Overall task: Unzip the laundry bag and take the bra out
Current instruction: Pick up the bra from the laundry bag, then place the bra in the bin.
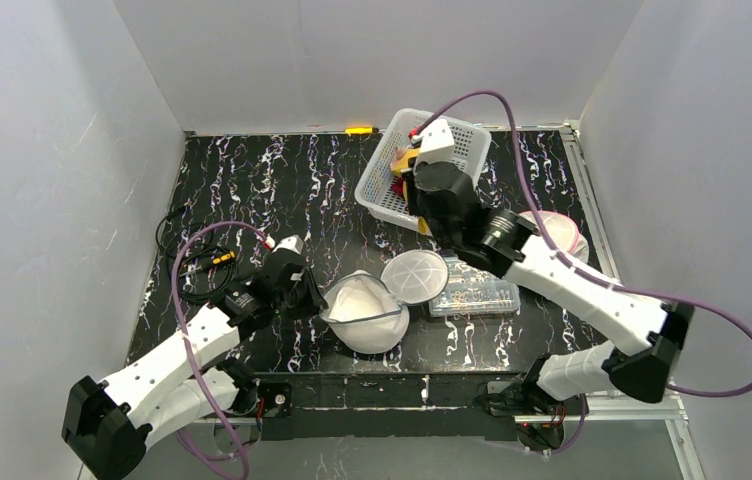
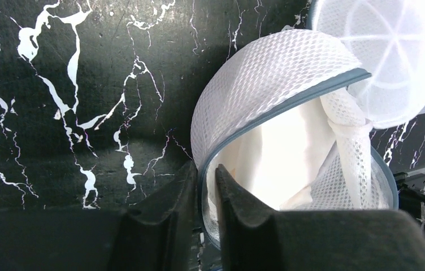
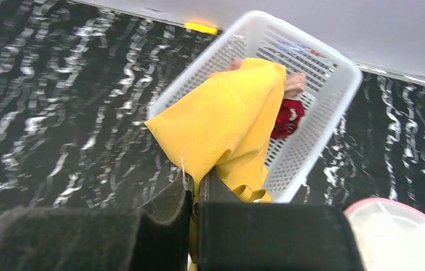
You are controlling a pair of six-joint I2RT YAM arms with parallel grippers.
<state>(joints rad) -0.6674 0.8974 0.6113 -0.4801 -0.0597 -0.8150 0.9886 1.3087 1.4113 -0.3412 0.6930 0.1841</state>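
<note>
Left wrist: domed white mesh laundry bag (image 2: 267,73), blue-grey-edged, open-mouthed.

Hidden behind yellow cloth (image 3: 227,118): part of blurred basket (image 3: 315,144) contents. Cut off low in left wrist view: laundry bag (image 2: 272,73) rim.

White basket (image 1: 376,182) holding red cloth (image 3: 288,116); clear box (image 1: 477,297); black cables (image 1: 180,262)
</note>
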